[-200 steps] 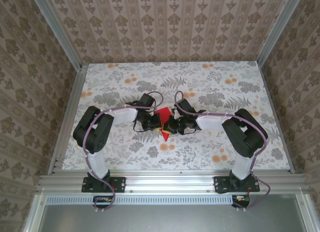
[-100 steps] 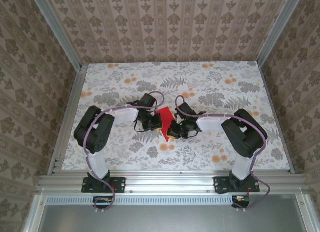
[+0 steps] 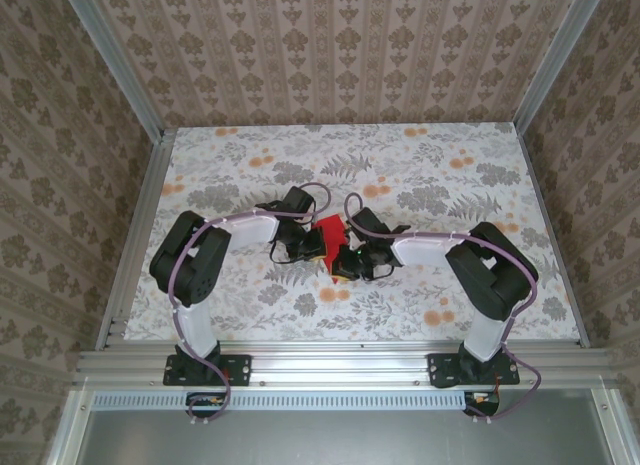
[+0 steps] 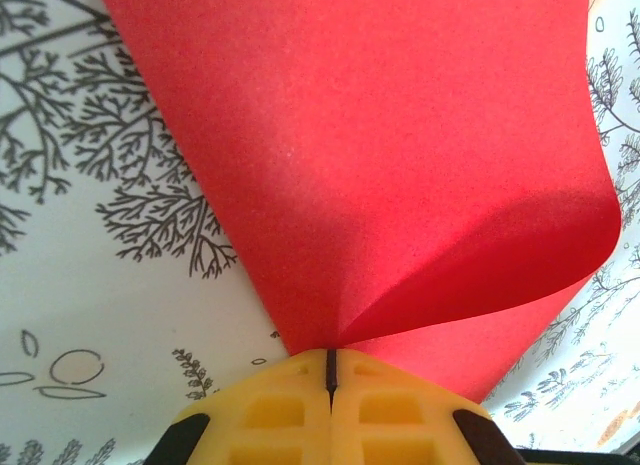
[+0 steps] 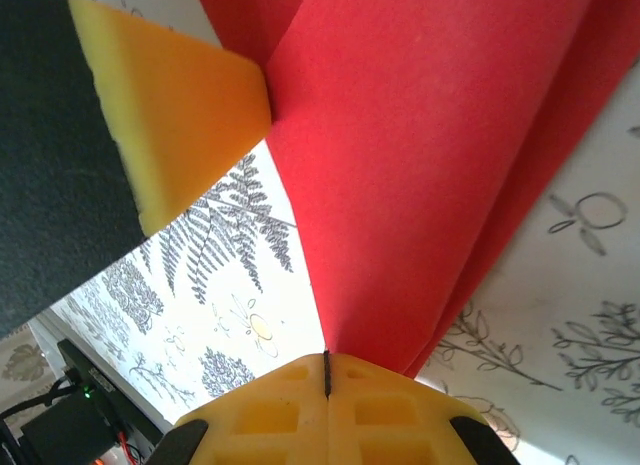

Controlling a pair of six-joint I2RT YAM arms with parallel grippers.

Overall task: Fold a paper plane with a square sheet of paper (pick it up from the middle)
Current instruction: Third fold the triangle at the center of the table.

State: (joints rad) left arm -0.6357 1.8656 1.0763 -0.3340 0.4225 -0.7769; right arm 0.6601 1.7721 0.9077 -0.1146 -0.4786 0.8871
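From the top camera, the square sheet of paper (image 3: 328, 230) is just a small red angular shape in the middle of the table (image 3: 450, 185). It's well away from every edge, tucked in where the two arms meet, and you honestly can't tell what the fingers are doing from up there.

The wrist cams sort that out. The left gripper (image 4: 328, 357) has its yellow jaws pressed together on one point of the sheet, which fans out from there and curls over on the right. The right gripper (image 5: 325, 363) is likewise clamped tight on a point of the paper, with a few folded panels spreading away from it. That view also catches a yellow-and-black finger (image 5: 170, 115) of the left gripper touching the red at the upper left.
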